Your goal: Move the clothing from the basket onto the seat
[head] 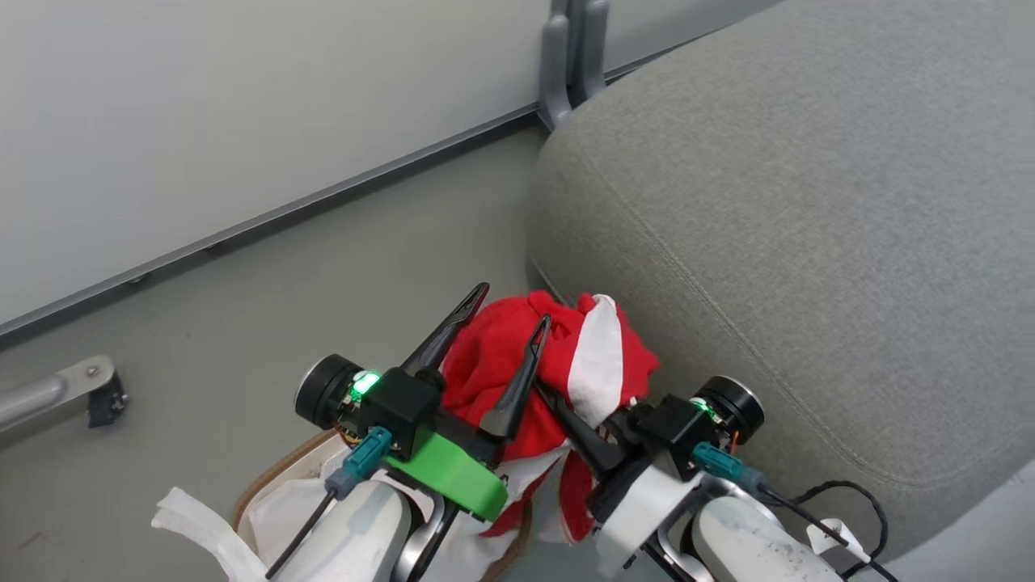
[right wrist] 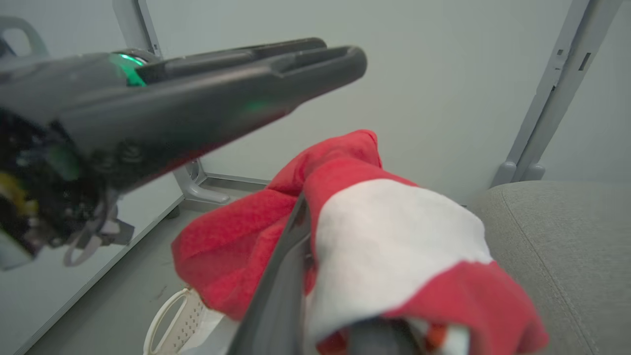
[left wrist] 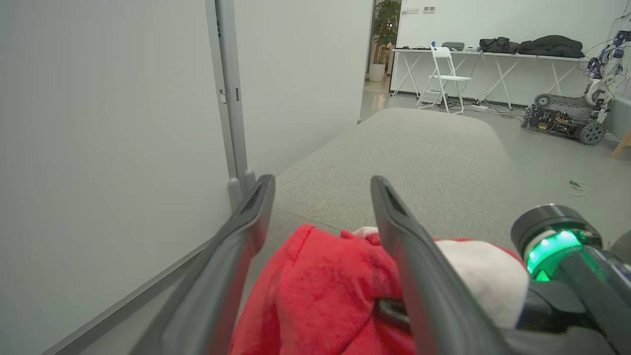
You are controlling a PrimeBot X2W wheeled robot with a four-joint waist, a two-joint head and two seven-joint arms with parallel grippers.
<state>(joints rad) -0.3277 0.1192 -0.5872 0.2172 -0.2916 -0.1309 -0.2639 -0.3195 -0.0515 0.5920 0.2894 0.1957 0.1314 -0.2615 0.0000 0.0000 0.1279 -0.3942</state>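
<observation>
Clothing bunched above basket, white sheet inside basket, right claw clenched on clothing, left claw spread open

We see a white folding chair on the grey floor, long white tables just behind it, a potted plant to its left, a pale partition wall nearer.
</observation>
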